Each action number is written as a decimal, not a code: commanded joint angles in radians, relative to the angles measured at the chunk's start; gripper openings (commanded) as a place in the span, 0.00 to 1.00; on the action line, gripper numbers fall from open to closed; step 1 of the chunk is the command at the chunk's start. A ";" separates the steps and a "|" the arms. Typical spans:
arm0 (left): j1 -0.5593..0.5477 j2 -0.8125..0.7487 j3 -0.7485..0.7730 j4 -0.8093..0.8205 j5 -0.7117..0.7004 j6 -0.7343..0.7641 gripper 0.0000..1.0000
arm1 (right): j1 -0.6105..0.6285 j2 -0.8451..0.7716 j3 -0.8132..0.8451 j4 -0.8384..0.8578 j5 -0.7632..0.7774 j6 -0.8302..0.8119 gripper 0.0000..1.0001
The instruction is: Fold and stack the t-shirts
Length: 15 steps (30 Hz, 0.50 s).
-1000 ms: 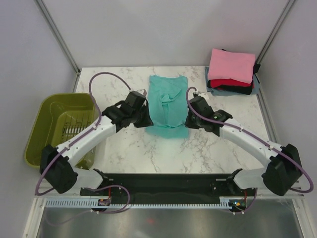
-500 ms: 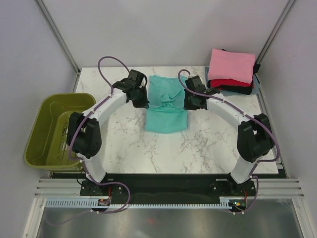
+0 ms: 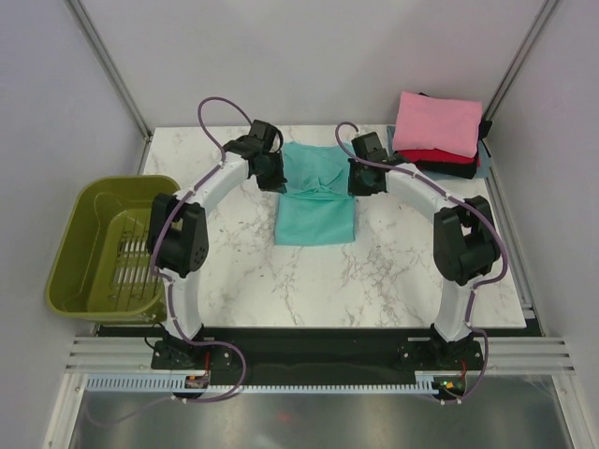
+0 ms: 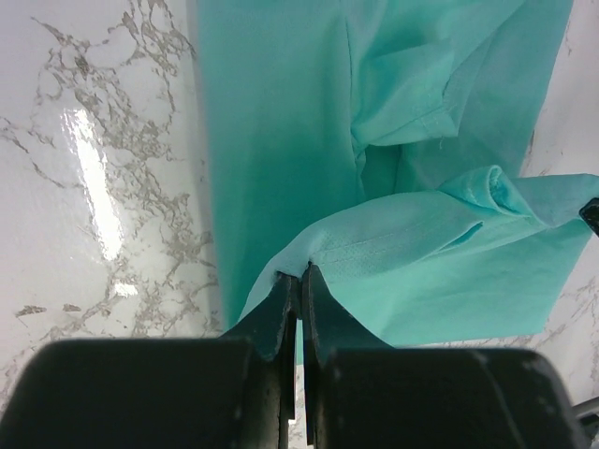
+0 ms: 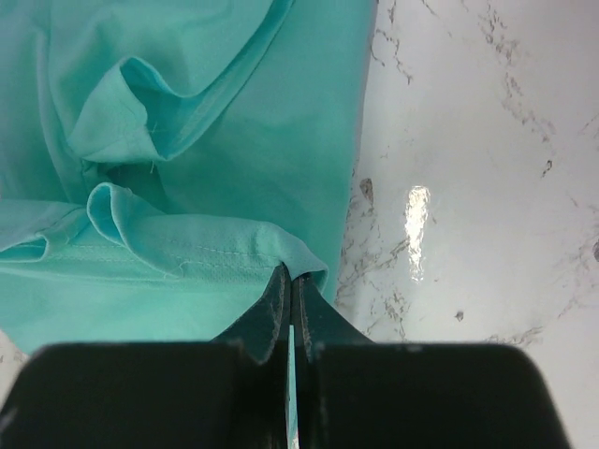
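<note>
Left pincer (image 4: 299,277), right pincer (image 5: 290,277) outstretched, tight on t-shirt (image 3: 316,213)

A white counter (image 3: 393,271) with grey marble veining fills the middle of the scene; its surface is glossy, and in both wrist views it throws back bright patches of light. At its left edge sits an olive-green plastic basket (image 3: 98,198), rectangular with rounded corners, its slotted floor showing. Two slanting aluminium posts, one at the left (image 3: 108,65) and one at the right (image 3: 515,61), rise from the far corners against pale grey walls. Along the near edge runs a white perforated rail (image 3: 309,382), with a grey metal sheet (image 3: 309,421) below it.
</note>
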 commanded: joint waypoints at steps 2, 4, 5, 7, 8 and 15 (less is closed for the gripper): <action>0.014 0.034 0.077 0.005 0.004 0.047 0.02 | -0.008 0.008 0.063 0.065 -0.016 -0.054 0.00; 0.017 0.046 0.097 0.003 0.002 0.047 0.02 | -0.006 0.024 0.066 0.082 -0.022 -0.068 0.00; 0.017 0.057 0.104 0.003 0.004 0.047 0.03 | -0.009 0.030 0.073 0.084 -0.024 -0.073 0.00; 0.020 0.072 0.133 0.001 0.008 0.053 0.03 | -0.012 0.053 0.079 0.090 -0.025 -0.083 0.00; 0.020 0.080 0.141 0.001 0.010 0.056 0.04 | -0.014 0.059 0.085 0.090 -0.024 -0.083 0.00; 0.042 0.138 0.183 -0.038 0.004 0.003 0.22 | -0.043 0.113 0.123 0.099 -0.056 -0.085 0.48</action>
